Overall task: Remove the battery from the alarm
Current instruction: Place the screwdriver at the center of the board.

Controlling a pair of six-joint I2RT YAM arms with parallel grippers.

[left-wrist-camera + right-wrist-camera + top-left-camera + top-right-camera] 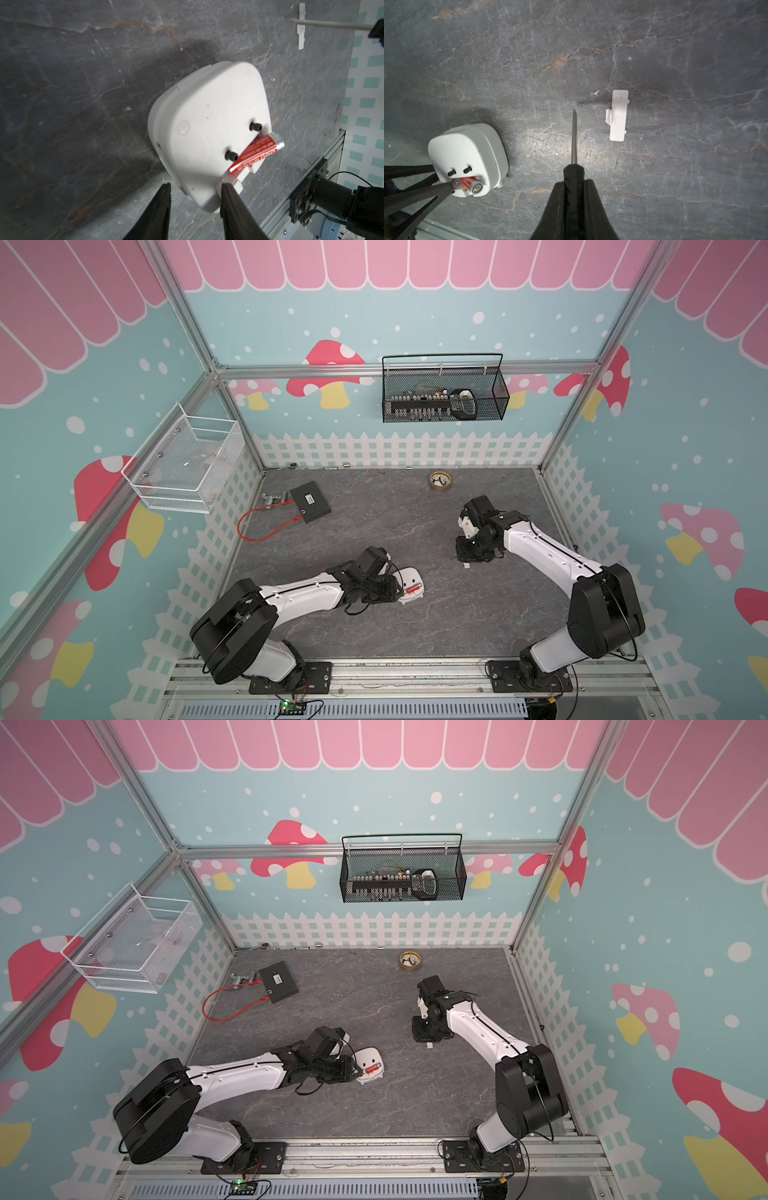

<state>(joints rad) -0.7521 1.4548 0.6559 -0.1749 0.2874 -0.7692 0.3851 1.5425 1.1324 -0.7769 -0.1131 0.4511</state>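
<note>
The left pincer stands released, its jaws parted around one corner of the alarm and clamping nothing. One finger has its tip right at the near end of the open compartment, touching the alarm's back there. The other finger is just beside the alarm's rim; I cannot tell whether it touches.

Just beyond that fingertip lies the battery. It sits in the compartment, its silvery far end tilted up and poking past the alarm's edge. The alarm lies face down on the surface.

Well apart from it, the right pincer is clenched on the handle of the screwdriver, blade pointing away from the pincer and touching nothing. Near the blade tip, off to one side, a small white cover lies loose on the surface.

By my reading the cover is off and the battery is loosened but not yet out, so extraction is the step in hand. The next move calls for setting the left jaws across the battery's raised end, closing on it and drawing it clear without dragging the light alarm along.
</note>
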